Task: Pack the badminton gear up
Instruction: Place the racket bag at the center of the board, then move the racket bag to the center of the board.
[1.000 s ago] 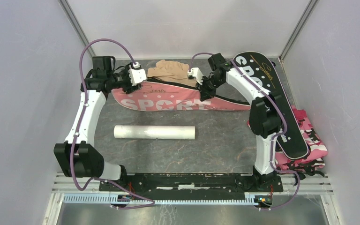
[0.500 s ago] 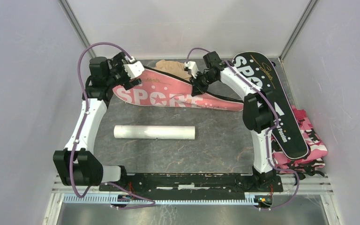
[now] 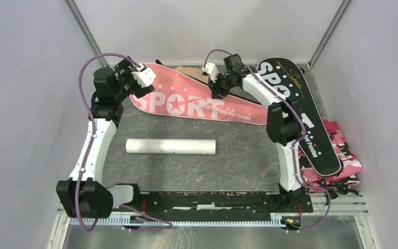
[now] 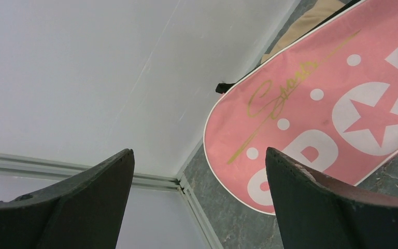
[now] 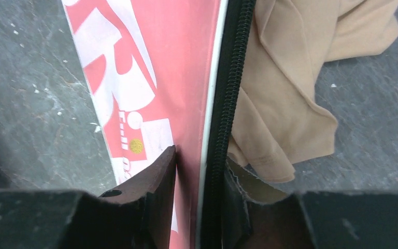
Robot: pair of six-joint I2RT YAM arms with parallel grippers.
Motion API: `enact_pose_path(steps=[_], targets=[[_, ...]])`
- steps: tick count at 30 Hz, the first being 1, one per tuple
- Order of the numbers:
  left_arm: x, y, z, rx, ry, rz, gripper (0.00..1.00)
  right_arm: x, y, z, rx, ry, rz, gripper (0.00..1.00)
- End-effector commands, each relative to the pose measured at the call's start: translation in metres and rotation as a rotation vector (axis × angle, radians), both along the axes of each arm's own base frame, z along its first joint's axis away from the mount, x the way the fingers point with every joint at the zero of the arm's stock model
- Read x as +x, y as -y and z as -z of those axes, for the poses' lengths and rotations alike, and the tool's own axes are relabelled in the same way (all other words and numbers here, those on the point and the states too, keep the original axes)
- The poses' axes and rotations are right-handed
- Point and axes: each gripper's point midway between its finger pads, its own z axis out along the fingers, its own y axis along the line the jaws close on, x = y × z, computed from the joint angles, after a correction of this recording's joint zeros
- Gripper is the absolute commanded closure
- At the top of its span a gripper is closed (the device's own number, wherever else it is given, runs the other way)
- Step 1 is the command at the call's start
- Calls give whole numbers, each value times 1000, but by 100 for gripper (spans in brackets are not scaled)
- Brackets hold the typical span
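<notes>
The pink "SPORT" racket cover lies tilted at the back of the table, far edge raised, printed side up. My left gripper hovers over its rounded left end, open and empty, with the pink cover below to the right. My right gripper sits at the cover's far edge. Its fingers stand slightly apart, open, on either side of the black zipper edge. A long white tube lies mid-table. The black "SPORT" cover lies along the right side. No rackets or shuttlecocks show.
A tan cloth is bunched behind the pink cover, and it shows beside the zipper. A folded pink camouflage cloth lies under the black cover's near end. White walls close in the back and both sides.
The pink cover has shifted a little, its far edge still raised, logo up. My left gripper opened, let go and drew back left. The right fingers loosened.
</notes>
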Motion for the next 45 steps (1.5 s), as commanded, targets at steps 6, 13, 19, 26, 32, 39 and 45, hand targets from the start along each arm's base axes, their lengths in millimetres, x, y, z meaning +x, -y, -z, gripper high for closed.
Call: enact_pose_path(steps=[6,13,19,26,32,39,45], targets=[[-9,13,-5,-85,-8,54,0,20,17,-34,-96,193,27,32],[-20,27,2,-161,-55,115,0,11,71,-71,-180,271,173,12],[-30,34,14,-219,-95,137,0,-13,171,-73,-338,277,392,10],[-42,45,22,-276,-124,189,0,-33,259,-43,-536,199,546,12],[-50,51,29,-313,-130,217,0,-38,287,1,-671,138,569,13],[-54,54,28,-328,-123,236,0,-44,313,43,-829,119,578,18],[-56,56,29,-328,-130,243,0,-46,327,67,-895,106,582,23]])
